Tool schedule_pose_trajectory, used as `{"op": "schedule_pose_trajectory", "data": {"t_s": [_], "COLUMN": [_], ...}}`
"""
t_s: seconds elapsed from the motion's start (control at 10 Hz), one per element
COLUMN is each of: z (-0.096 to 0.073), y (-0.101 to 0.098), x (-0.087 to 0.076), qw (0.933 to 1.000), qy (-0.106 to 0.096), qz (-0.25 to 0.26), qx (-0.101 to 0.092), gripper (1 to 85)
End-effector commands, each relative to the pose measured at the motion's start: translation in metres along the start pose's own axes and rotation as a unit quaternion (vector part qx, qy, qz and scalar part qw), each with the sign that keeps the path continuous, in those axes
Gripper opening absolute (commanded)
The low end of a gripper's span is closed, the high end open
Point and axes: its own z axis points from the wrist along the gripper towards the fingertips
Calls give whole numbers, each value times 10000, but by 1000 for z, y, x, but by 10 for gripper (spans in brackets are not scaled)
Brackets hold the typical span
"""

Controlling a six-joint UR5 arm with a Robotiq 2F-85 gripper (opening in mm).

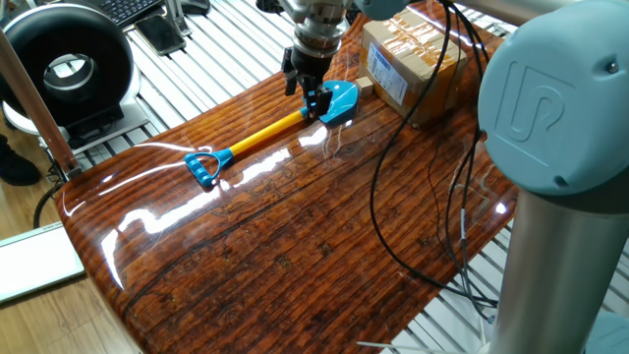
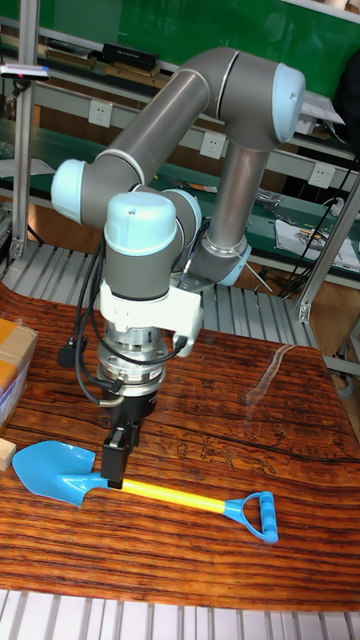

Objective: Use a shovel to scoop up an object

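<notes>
The shovel lies flat on the wooden table (image 1: 295, 256), its blue blade (image 1: 340, 100) pointing toward the far right, its yellow shaft (image 1: 263, 135) running to the blue D-handle (image 1: 202, 168). My gripper (image 1: 308, 103) comes down from above and is open around the shovel's shaft just behind the blade, one finger on each side. The object, a tiny tan cube (image 1: 366, 86), sits just beyond the blade tip, against the cardboard box. In the tall fixed view the gripper (image 2: 113, 478) stands over the shaft (image 2: 165, 493), with the blade (image 2: 58, 471) near the cube (image 2: 5, 452) at the left edge.
A taped brown cardboard box (image 1: 408, 54) stands behind the cube at the table's far edge. Black cables (image 1: 388, 197) hang across the right side of the table. A round black device (image 1: 67, 61) sits off the table at the far left.
</notes>
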Motion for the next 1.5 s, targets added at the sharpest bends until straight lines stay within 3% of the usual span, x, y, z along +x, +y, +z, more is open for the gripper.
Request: {"op": "schedule_pose_trajectory", "data": {"t_s": [0.0,0.1,0.8,0.9,1.2,1.4], "z": [-2,-2,-4,-12,-44,-40], "y": [-8,4,8,13,15,9], "x": [16,15,15,5,-15,-13], "qw": [9988,9980,9974,9967,9940,9957], "qy": [284,269,318,340,715,624], "qz": [367,565,641,718,831,690], "qx": [151,-72,-126,-166,-3,21], "gripper": [263,13,13,13,13,13]}}
